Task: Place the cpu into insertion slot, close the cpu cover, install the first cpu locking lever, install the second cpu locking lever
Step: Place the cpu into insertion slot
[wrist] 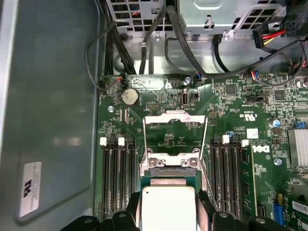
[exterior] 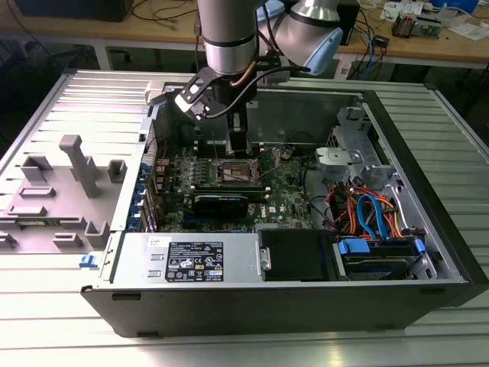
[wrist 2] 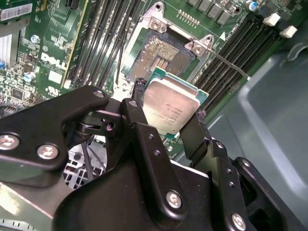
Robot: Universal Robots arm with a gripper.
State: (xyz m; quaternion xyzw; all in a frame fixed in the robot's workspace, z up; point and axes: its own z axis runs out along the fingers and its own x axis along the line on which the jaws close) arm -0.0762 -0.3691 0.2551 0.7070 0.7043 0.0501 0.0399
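- One gripper (exterior: 238,150) in exterior view, low inside open computer case (exterior: 306,302), over insertion slot (exterior: 233,173) at motherboard (exterior: 289,197) middle.
- Second wrist view: fingers (wrist 2: 192,137) clamped on cpu (wrist 2: 171,102) edges, just beside bare golden insertion slot (wrist 2: 161,53).
- First wrist view: cpu (wrist: 167,209) gripped; cpu cover (wrist: 175,115) raised open beyond.

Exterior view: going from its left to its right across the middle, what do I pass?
Grey plastic blocks → gripper holding the cpu over the green board → orange and blue cables → case's black right wall.
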